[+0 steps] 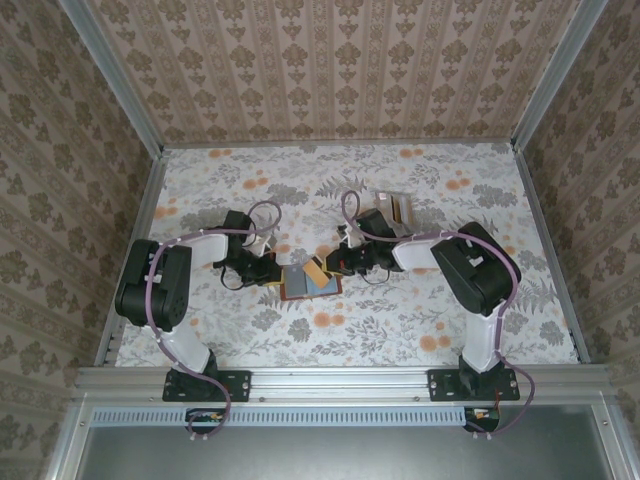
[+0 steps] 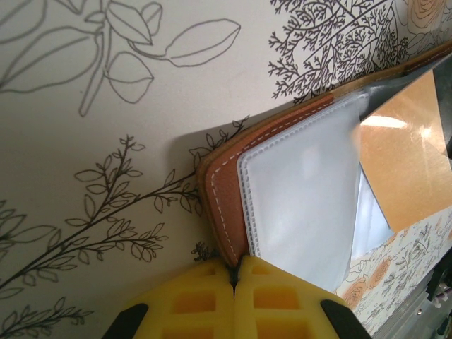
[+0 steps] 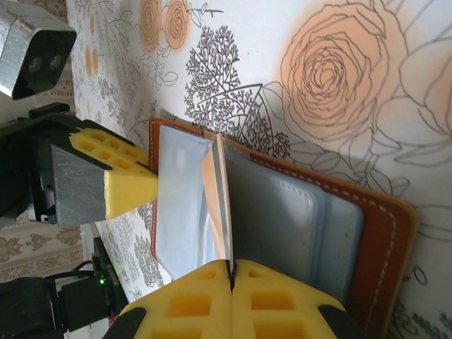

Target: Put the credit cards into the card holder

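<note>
The reddish-brown card holder [image 1: 300, 293] lies open on the floral table between the two arms. My left gripper [image 2: 236, 272] is shut on the stitched edge of its leather cover [image 2: 222, 205], beside a clear sleeve [image 2: 304, 198]. My right gripper [image 3: 232, 272] is shut on a tan credit card [image 3: 223, 205]. That card stands on edge among the holder's clear sleeves [image 3: 282, 219]. The same card [image 2: 406, 155] shows orange in front of the clear sleeves in the left wrist view. From above, the left gripper [image 1: 272, 272] and right gripper [image 1: 336, 262] flank the holder.
More credit cards [image 1: 393, 208] lie in a small pile behind the right gripper. The left gripper's yellow pads [image 3: 116, 176] sit close to the holder's far edge in the right wrist view. Patterned walls and metal rails [image 1: 545, 250] bound the table.
</note>
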Tool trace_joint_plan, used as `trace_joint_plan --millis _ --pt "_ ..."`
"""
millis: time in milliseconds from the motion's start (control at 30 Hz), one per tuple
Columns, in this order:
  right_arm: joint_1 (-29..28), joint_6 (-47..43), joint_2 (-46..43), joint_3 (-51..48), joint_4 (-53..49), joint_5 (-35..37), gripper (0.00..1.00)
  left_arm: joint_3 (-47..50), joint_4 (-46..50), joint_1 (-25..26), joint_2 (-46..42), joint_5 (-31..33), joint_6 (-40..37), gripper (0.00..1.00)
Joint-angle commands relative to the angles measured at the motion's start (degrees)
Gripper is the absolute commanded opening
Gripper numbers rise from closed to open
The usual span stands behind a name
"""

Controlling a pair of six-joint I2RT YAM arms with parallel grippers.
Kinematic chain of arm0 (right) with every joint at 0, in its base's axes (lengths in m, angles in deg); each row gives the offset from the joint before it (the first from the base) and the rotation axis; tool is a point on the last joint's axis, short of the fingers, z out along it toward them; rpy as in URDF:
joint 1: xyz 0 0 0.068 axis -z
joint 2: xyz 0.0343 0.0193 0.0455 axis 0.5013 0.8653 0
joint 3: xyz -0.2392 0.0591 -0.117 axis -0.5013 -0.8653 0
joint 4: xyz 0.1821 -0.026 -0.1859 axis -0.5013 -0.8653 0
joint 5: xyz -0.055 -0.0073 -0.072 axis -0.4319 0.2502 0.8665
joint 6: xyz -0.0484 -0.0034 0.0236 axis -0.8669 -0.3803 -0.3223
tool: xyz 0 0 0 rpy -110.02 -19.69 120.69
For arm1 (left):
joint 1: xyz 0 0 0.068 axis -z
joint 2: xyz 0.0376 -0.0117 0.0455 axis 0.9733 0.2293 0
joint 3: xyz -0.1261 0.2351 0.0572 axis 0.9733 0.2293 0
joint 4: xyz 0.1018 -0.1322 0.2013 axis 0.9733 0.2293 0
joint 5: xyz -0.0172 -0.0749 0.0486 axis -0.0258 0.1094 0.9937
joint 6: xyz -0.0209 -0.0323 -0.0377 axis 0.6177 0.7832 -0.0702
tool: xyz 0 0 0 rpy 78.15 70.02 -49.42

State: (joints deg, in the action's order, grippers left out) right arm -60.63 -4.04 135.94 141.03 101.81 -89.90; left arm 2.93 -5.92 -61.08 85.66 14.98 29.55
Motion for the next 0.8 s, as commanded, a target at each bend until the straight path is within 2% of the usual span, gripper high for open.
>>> trace_joint_plan --millis 0,267,567,767 --pt "-0.60 -0.45 -2.83 -2.13 -3.70 2.89 0.00 1.52 1.14 -0.12 1.07 4.16 0.90 0.00" --pt "-4.11 1.32 0.84 0.61 -2.56 3.76 0.00 1.31 0.95 -0.02 1.27 3.69 1.08 0.00" --pt "-4.52 12.01 0.78 -5.01 11.11 10.07 0.00 1.97 1.23 0.50 0.67 3.50 1.33 0.00" --pt "-4.61 14.92 1.72 -7.84 16.35 11.83 0.01 2.32 1.14 1.29 0.59 3.41 1.58 0.00"
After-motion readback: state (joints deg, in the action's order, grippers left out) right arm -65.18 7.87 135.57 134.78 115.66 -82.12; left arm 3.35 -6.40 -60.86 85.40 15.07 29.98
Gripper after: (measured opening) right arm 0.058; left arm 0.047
